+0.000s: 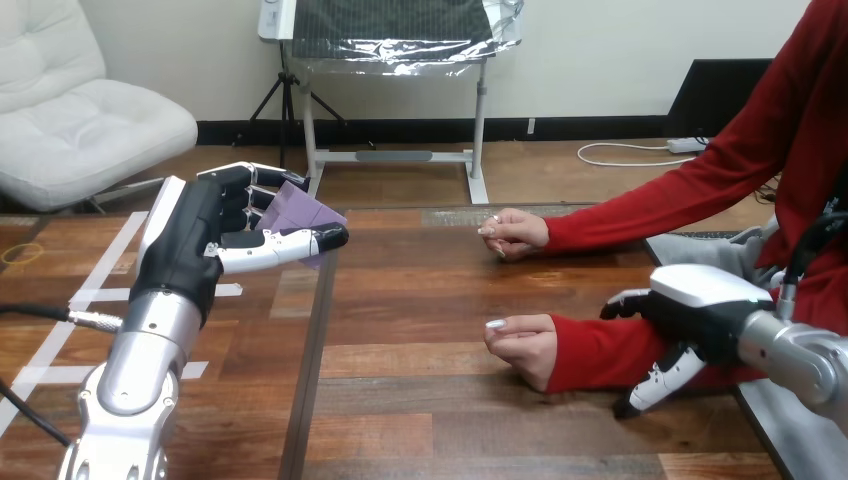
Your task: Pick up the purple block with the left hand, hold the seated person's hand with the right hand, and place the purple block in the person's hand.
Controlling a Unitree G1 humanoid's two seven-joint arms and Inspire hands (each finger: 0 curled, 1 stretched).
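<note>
The wooden surface (420, 330) fills the lower frame. At upper left, the left hand (195, 235) is clamped on the purple block (300, 212) (likely light, stiff, slick; best pinched by its flat faces). At lower right, the right hand (695, 305) is open over the person's forearm (595, 350).

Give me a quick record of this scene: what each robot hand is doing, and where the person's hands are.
Left hand: raised above the table, fingers curled round the purple block
Right hand: fingers open over the person's forearm
Near hand: loosely closed, resting on the table
Far hand: on the table, apart from both robot hands
Block handed over: not yet
</note>
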